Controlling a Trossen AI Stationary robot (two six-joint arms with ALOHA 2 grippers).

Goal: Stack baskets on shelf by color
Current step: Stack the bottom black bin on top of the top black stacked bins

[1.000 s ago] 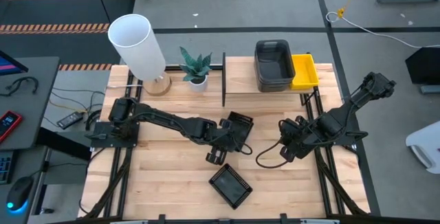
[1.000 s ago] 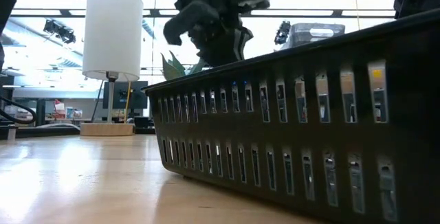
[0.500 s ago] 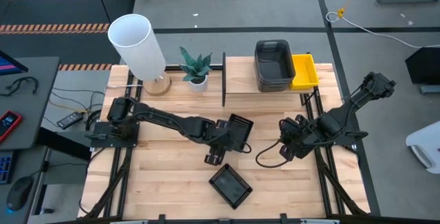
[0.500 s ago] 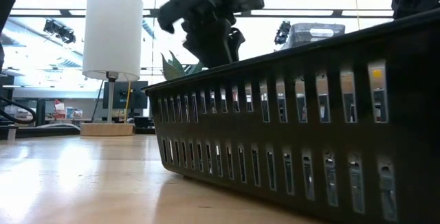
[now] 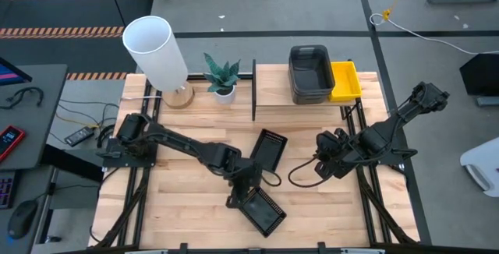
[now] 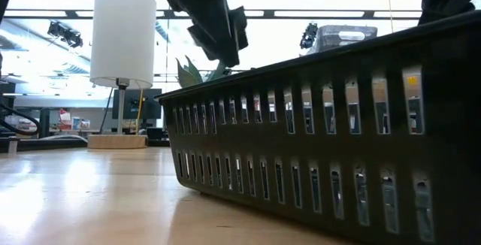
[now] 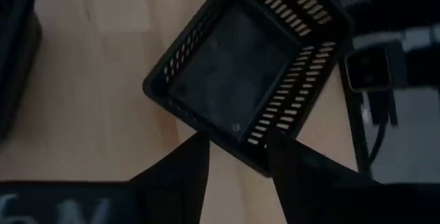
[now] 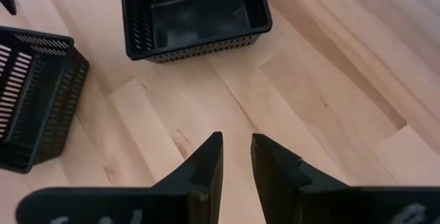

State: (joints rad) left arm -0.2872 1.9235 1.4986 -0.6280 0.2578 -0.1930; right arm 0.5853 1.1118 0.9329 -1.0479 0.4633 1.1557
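We find no brand, label or writing that we can read on anything here.

Our left claw (image 5: 236, 195) hangs low over the front middle of the worktop (image 5: 179, 207). In its wrist view the two fingers (image 7: 180, 172) stand apart, straddling the near wall of a black mesh basket (image 7: 247, 66). We cannot tell whether they touch that wall, and they grip nothing.

That front basket (image 5: 262, 209) lies near the worktop's front edge. A second black mesh basket (image 5: 267, 149) rests just behind the claw, between the arms.

Our right claw (image 5: 321, 164) waits above the right middle of the worktop. Its fingers (image 8: 206, 162) show a narrow gap over bare wood and hold nothing.

On the shelf (image 5: 273, 90) at the back, the smoky grey baskets (image 5: 309, 72) sit nested in one stack. The yellow baskets (image 5: 345, 80) sit touching them on the right.
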